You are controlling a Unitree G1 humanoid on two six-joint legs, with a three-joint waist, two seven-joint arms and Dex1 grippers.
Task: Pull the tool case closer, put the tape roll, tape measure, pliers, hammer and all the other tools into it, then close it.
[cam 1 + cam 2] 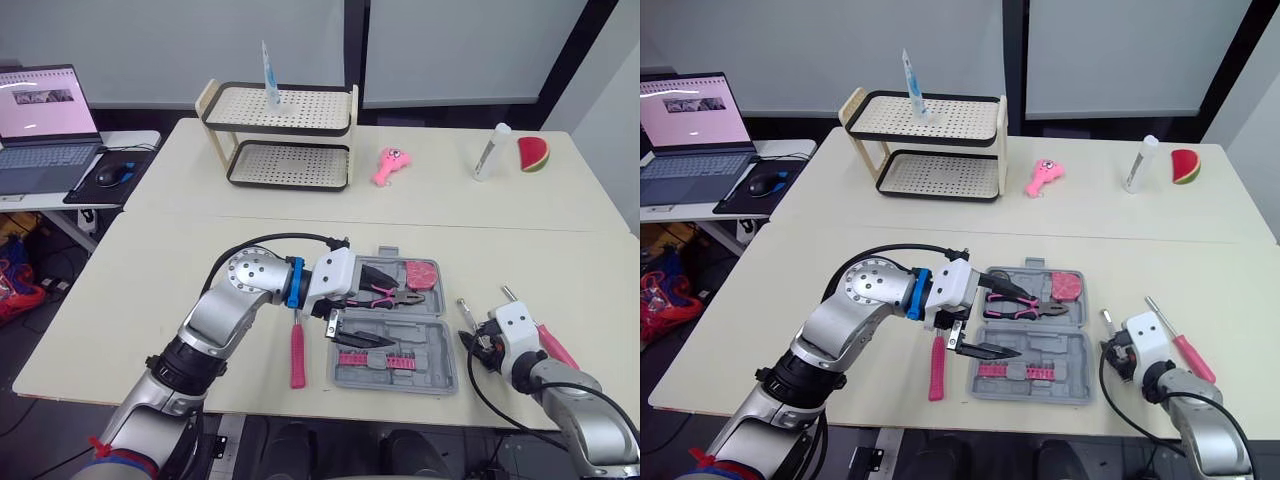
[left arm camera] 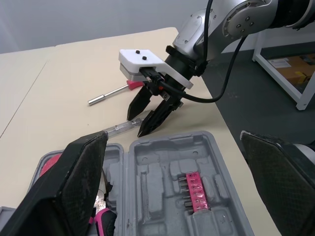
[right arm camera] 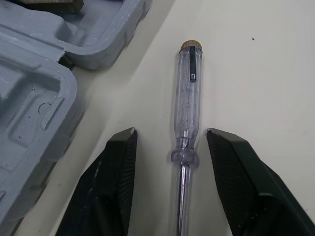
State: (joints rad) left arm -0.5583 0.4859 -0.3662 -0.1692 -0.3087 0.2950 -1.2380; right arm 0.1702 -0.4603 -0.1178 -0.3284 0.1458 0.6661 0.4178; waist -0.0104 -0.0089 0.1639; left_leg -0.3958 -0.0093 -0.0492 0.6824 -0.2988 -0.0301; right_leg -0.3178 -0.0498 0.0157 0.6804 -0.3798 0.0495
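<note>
The pale desk carries the work at its near edge. There the grey tool case lies open and flat, its lid half to the far side.

The left gripper hangs over the middle of the case with its jaws released and spread wide, grasping nothing. The right gripper is low over the desk just right of the case, its jaws also parted and empty.

Inside the case, the pliers lie in the far half, with a pink item beside them in the far right corner; I cannot tell which tool it is. A pink bit holder sits in the near half.

Three tools remain out on the desk. A pink-handled tool lies just left of the case and a pink-handled screwdriver lies right of the right gripper. The clear-handled screwdriver lies between the case and that gripper.

That last one looks like the step in hand. Its long axis runs along the right fingers, capped handle end pointing away from the wrist. The shaft sits in the gap between them, touching neither. The jaws would therefore pinch across the shaft near the handle's collar. The right arm is plainly nearer, and the case lies a short carry to the left.
</note>
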